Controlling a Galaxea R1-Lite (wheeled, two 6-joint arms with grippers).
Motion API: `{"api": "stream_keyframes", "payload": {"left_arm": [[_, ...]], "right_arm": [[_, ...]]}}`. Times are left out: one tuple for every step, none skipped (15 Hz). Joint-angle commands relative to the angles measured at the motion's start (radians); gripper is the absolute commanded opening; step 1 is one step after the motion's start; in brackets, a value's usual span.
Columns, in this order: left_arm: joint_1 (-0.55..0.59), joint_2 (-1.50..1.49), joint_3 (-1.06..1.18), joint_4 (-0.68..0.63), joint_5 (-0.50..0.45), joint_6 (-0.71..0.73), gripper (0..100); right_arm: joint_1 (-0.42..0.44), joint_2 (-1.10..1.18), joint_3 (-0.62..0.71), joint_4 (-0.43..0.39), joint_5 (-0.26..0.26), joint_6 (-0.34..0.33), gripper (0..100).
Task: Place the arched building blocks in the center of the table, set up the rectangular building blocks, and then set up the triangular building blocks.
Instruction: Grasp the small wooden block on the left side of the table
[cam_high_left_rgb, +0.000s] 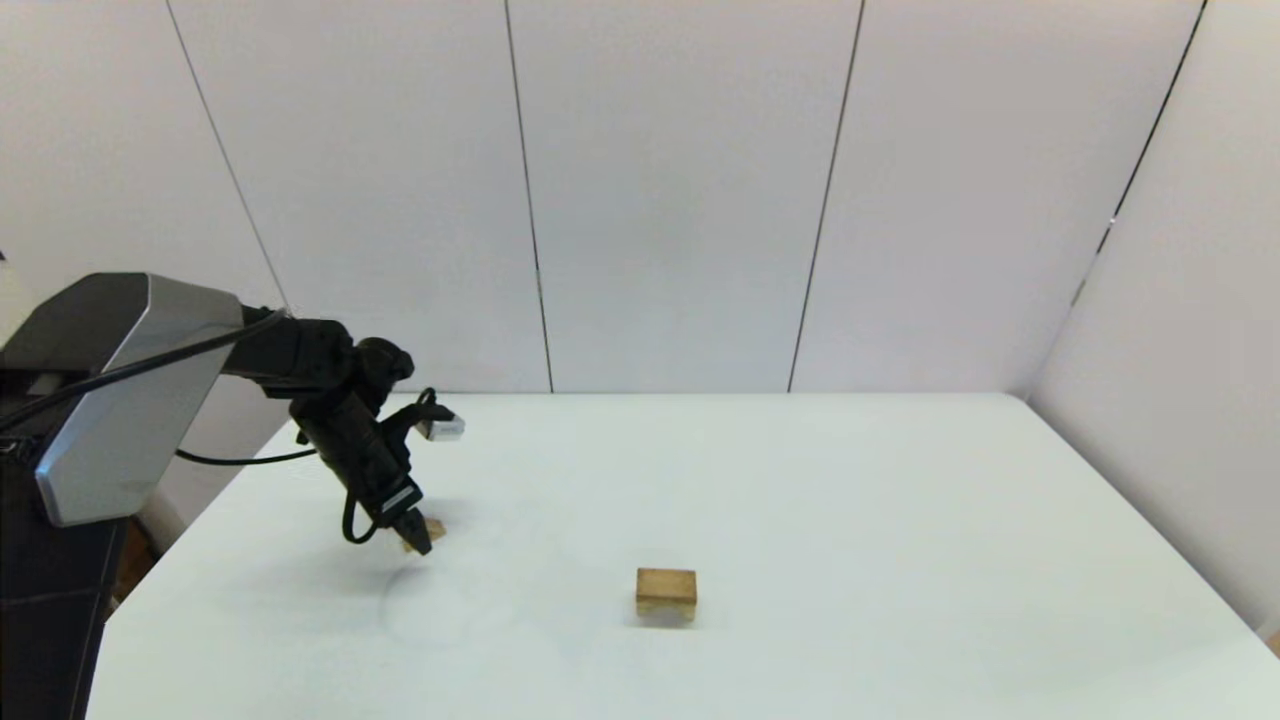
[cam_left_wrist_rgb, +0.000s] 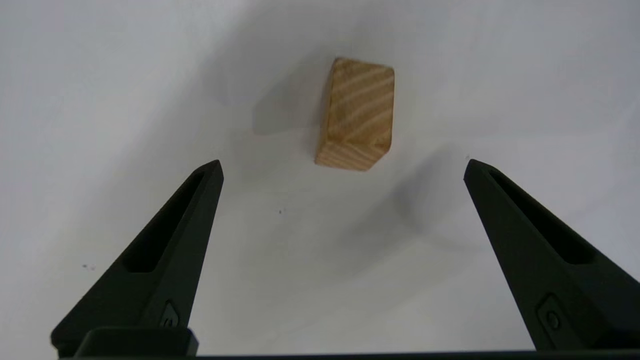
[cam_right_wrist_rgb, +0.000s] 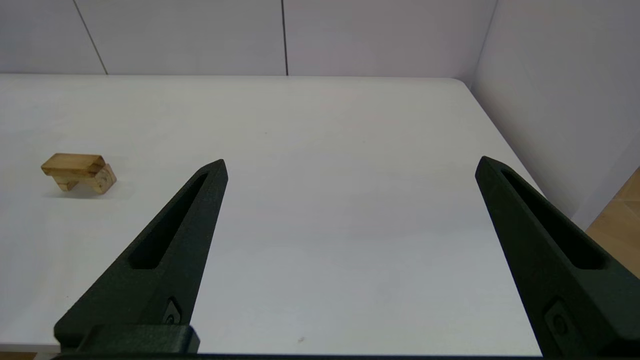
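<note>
The right gripper (cam_right_wrist_rgb: 351, 161) is nearest, held high off the near edge of the table (cam_high_left_rgb: 900, 520) toward its right side. It is out of the head view. Its fingers are spread wide with only bare tabletop between them, and it has hold of nothing.

Farther in, around the middle of the table and about midway between the left and right edges, stands the arch (cam_right_wrist_rgb: 101, 182). Its cut-out faces down, so it rests on its two feet. The slab (cam_right_wrist_rgb: 73, 163) lies flat on top of it, touching it and running along its length. The two make one small stack, well apart from both grippers.

Beyond the stack, toward the left edge, the left gripper (cam_left_wrist_rgb: 343, 162) reaches in from that side and points steeply down at the tabletop. Its fingers are wide apart and grip nothing. The wedge (cam_left_wrist_rgb: 357, 115) lies on the table just past the fingertips, roughly in line with the gap between them, and touches neither finger. In the head view the fingertips partly cover it. The wedge sits alone, well apart from the stack.

White wall panels (cam_high_left_rgb: 680, 200) rise behind the far edge and along the right edge.
</note>
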Motion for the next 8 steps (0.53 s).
{"api": "stream_keyframes", "payload": {"left_arm": [[-0.015,0.045,-0.058,0.014,0.000,0.008,100],[-0.015,0.045,-0.064,0.020,-0.002,0.009,100],[-0.015,0.047,-0.068,0.027,0.000,0.011,100],[-0.015,0.047,-0.070,0.029,0.001,0.009,100],[-0.015,0.045,-0.070,0.029,0.001,0.008,100],[-0.015,0.045,-0.070,0.029,0.001,0.008,100],[-0.015,0.045,-0.070,0.034,0.001,0.006,100],[-0.015,0.045,-0.070,0.040,0.003,0.006,100]], "right_arm": [[0.001,0.000,0.002,0.000,0.000,0.000,100],[0.001,0.000,0.000,0.000,0.000,0.000,100],[0.001,0.000,0.002,0.000,0.000,0.000,100],[0.001,0.000,0.002,0.000,0.000,0.000,100],[0.001,0.000,0.002,0.000,0.000,0.000,100],[0.001,0.000,0.000,0.000,0.000,0.000,100],[0.001,0.000,0.002,0.000,0.000,0.000,100],[0.001,0.000,0.000,0.000,0.000,0.000,100]]}}
